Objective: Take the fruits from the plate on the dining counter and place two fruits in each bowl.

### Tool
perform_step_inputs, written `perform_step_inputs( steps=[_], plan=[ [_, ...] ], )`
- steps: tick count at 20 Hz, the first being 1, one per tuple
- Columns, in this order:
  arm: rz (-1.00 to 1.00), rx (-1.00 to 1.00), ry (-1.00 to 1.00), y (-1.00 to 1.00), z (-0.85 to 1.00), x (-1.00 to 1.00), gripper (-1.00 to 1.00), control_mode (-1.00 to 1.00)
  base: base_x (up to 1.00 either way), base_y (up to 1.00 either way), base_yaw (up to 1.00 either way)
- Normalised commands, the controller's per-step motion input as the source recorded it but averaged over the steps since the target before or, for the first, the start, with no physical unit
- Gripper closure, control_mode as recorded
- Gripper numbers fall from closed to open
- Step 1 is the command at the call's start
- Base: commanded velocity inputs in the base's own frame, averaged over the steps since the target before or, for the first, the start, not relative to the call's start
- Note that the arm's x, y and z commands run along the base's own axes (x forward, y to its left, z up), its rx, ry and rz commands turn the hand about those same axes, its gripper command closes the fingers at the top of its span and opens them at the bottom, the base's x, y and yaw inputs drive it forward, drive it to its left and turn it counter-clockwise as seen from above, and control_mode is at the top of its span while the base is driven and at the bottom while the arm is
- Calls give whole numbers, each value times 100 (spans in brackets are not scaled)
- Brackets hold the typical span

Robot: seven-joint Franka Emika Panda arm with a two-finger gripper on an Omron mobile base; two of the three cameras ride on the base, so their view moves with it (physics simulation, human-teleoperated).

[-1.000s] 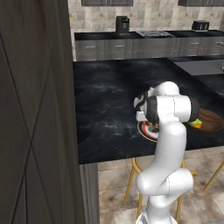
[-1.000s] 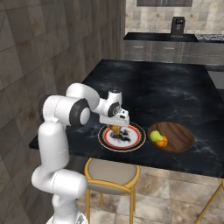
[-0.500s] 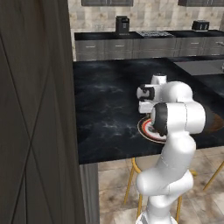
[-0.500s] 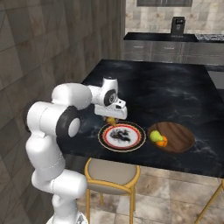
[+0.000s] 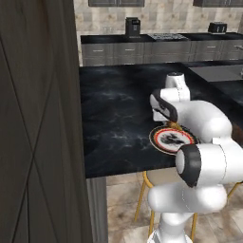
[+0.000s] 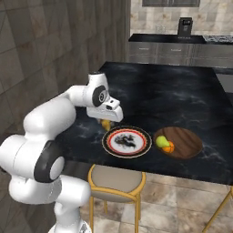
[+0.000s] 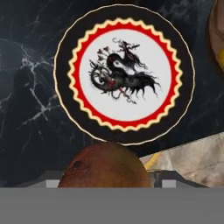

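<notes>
A brown fruit [image 7: 103, 168] sits between the finger tips of my gripper [image 7: 105, 183], which is shut on it. In the right base view the gripper [image 6: 107, 121] hangs just left of the plate [image 6: 109, 142], with the fruit [image 6: 106, 124] under the hand. The plate [image 7: 61, 70] has a black rim, a red band and a dark dragon picture, and no fruit lies on it. A green fruit [image 6: 160, 142] and an orange fruit [image 6: 169, 147] lie in the dark wooden bowl [image 6: 193, 145] to the plate's right. All stand near the front edge of the black dining counter [image 6: 173, 100].
A yellow-legged stool [image 6: 116, 179] stands under the counter edge below the plate. The far counter carries a coffee machine [image 6: 184, 27]. A tall wooden panel [image 5: 38, 118] closes off the left. My own arm [image 5: 204, 118] covers the bowl's side in the left base view.
The hand has come off the plate and moved to its left with the brown fruit. The elbow has swung out toward the cameras.
</notes>
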Motion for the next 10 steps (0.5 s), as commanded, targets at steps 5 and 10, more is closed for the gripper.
perform_step_inputs(
  steps=[5,10],
  plan=[
    [1,-2,-4,5,51,-82,100,-100,0,0,0],
    [0,1,0,0,29,-66,100,-100,0,0,0]
  ],
)
